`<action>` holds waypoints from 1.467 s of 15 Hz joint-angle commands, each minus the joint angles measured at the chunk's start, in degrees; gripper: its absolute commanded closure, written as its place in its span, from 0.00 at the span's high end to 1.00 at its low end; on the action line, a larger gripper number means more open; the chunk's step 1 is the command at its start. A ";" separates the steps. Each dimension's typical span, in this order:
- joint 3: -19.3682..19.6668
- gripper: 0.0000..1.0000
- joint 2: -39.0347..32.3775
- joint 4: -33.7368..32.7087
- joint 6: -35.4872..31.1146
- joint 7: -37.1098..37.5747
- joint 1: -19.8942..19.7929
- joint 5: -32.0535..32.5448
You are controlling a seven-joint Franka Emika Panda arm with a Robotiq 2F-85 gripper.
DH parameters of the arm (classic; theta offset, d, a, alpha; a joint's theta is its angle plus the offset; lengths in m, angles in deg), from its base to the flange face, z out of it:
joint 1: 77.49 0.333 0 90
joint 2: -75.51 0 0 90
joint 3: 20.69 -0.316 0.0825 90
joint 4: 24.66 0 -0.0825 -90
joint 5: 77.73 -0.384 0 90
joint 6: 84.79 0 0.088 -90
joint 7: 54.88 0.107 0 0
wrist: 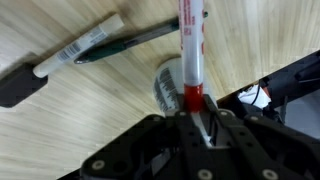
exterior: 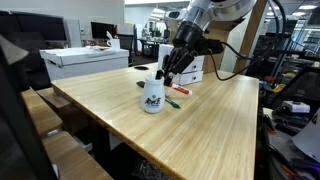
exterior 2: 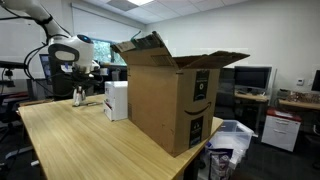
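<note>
My gripper is shut on a white marker with a red band, which sticks out lengthwise past the fingertips. Right under it stands a white mug, partly hidden by the marker and the fingers. In an exterior view the gripper hangs just above and behind the mug on the wooden table. Far off in an exterior view, the gripper is small and hovers over the mug. A dark green marker and a white-barrelled pen lie on the wood beside the mug.
A white marker and a green one lie by the mug. A large open cardboard box and a small white box stand on the table. A white box sits at the far corner. Desks and monitors surround the table.
</note>
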 commanded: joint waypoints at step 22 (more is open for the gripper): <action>-0.48 0.07 8.69 -1.53 -8.14 -8.77 3.03 -16.79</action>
